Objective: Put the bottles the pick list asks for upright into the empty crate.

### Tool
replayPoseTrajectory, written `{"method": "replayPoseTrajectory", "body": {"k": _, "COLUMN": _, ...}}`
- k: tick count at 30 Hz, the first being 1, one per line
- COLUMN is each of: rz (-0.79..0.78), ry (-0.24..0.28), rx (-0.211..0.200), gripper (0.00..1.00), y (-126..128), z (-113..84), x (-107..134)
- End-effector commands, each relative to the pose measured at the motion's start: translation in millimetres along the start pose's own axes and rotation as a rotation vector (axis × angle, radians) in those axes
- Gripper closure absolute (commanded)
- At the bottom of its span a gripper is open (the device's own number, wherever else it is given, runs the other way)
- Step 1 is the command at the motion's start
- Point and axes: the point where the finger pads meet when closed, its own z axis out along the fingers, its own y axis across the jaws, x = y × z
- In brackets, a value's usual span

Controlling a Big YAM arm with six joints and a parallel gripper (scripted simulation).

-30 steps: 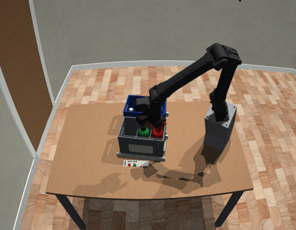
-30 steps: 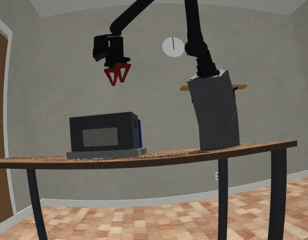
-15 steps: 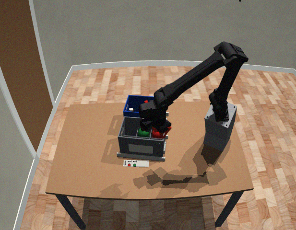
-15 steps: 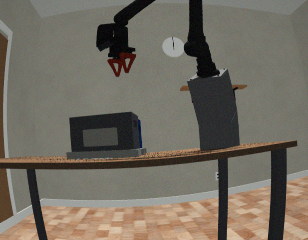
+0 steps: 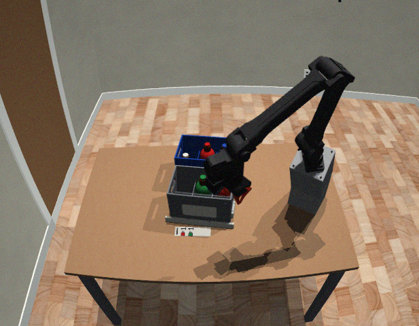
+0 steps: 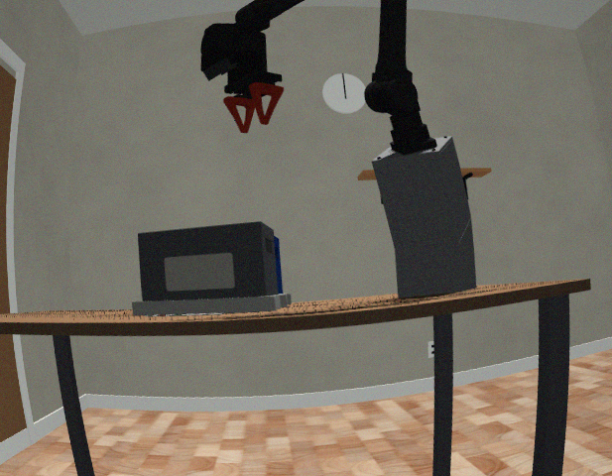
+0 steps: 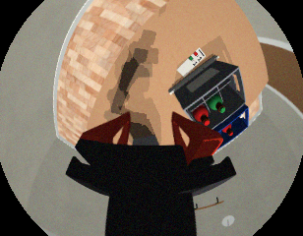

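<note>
The grey crate stands on the table with a green bottle and a red bottle upright inside. In the top view the red one is partly hidden by my gripper. The blue crate behind it holds a red bottle, a white-capped bottle and a blue-capped one. The pick list lies in front of the grey crate, showing a red and a green mark. My gripper hangs high above the grey crate's right side, open and empty.
The arm's grey base pedestal stands on the table to the right of the crates. The grey crate rests on a low grey plinth. The arm reaches over the blue crate.
</note>
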Motion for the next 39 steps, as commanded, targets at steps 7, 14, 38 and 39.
{"method": "replayPoseTrajectory", "body": {"k": 7, "rz": 0.014, "ry": -0.057, "rx": 0.003, "gripper": 0.39, "y": 47, "z": -37.2, "x": -36}}
{"method": "replayPoseTrajectory", "body": {"k": 14, "rz": 0.019, "ry": -0.037, "rx": -0.002, "gripper": 0.39, "y": 69, "z": -37.7, "x": -41}}
{"method": "replayPoseTrajectory", "body": {"k": 38, "rz": 0.022, "ry": -0.032, "rx": -0.006, "gripper": 0.39, "y": 132, "z": -55.1, "x": -51}}
{"method": "replayPoseTrajectory", "body": {"k": 39, "rz": 0.022, "ry": -0.032, "rx": -0.006, "gripper": 0.39, "y": 132, "z": -55.0, "x": -51}}
